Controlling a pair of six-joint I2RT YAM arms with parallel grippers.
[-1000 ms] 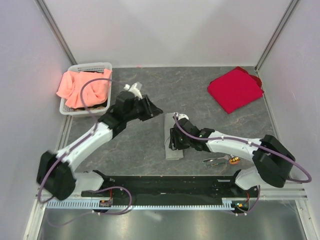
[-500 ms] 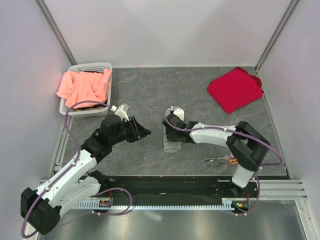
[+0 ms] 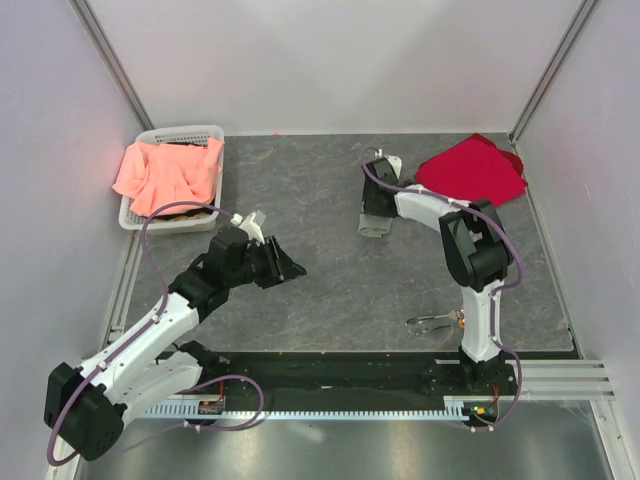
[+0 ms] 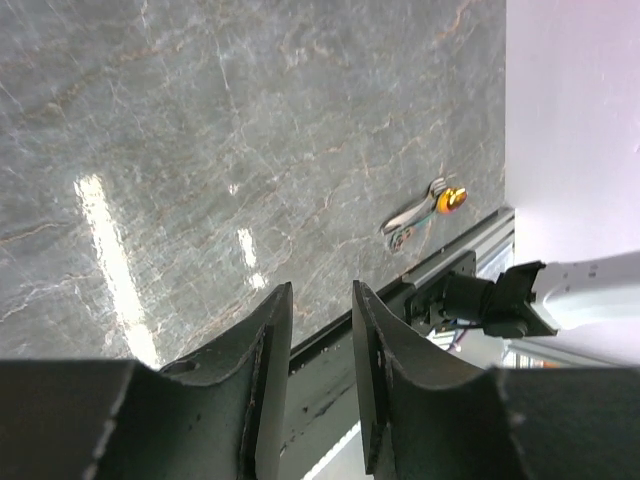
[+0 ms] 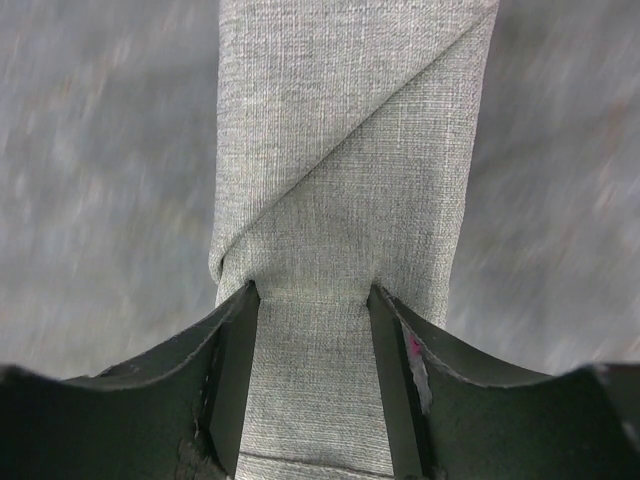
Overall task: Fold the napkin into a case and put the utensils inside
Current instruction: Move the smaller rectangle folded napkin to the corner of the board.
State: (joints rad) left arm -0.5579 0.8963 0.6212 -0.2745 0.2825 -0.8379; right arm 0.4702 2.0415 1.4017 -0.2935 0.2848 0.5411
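— Where is the case?
— Clamped between the fingers of the right end effector, over the far side of the counter, near the red cloth.
— And the left end effector?
— Slightly parted, holding nothing. The utensils lie well apart from both.

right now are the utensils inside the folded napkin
No, the utensils lie on the bare table by its near edge, well apart from the case.
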